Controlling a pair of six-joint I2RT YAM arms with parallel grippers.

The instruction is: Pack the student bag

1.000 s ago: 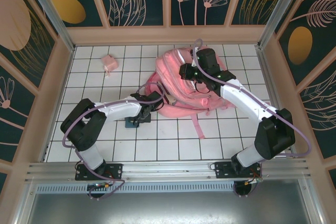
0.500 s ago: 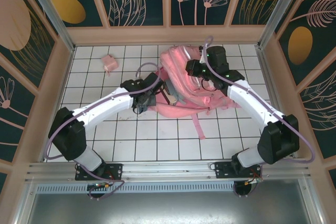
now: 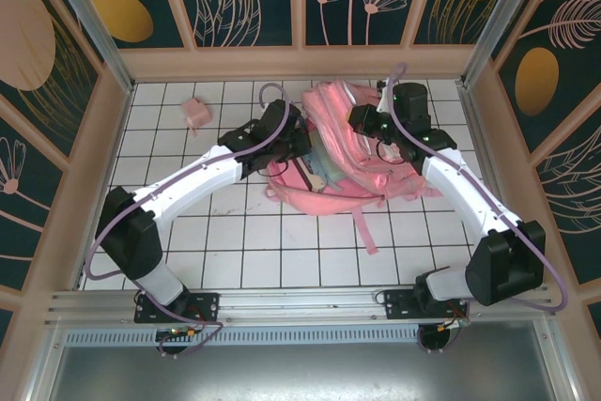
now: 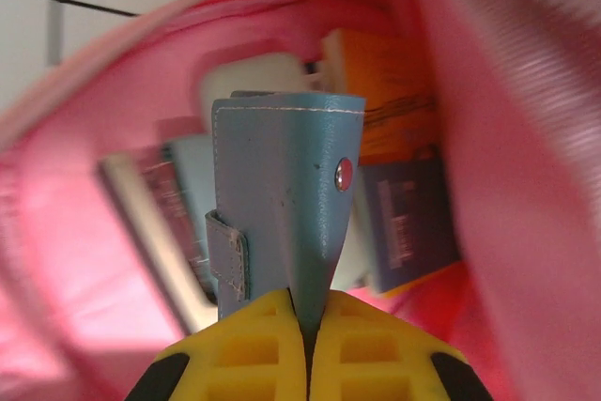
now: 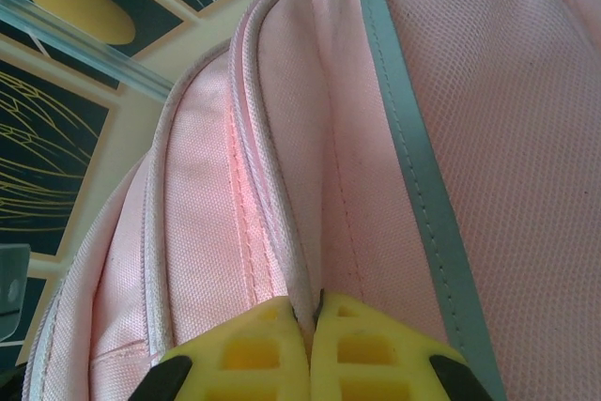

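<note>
The student bag (image 3: 368, 168) is a big pink backpack lying at the back middle of the tiled floor. My left gripper (image 3: 299, 141) is at its open mouth on the left. In the left wrist view that gripper (image 4: 305, 302) is shut on a blue snap wallet (image 4: 282, 194), held inside the pink bag (image 4: 526, 91) above an orange book (image 4: 399, 91) and a dark blue book (image 4: 408, 223). My right gripper (image 3: 368, 129) is on the bag's upper edge. In the right wrist view it (image 5: 312, 305) is shut on a fold of the pink bag (image 5: 507, 138) beside a grey strip (image 5: 413, 157).
A small pink box (image 3: 195, 112) sits on the tiles at the back left. A pink strap (image 3: 364, 227) trails from the bag toward the near edge. Wooden walls (image 3: 300, 61) close in the floor on three sides.
My left arm carried the blue wallet from the tiles in front of the bag up into the bag's mouth. My right gripper drew the bag's edge back and to the right.
</note>
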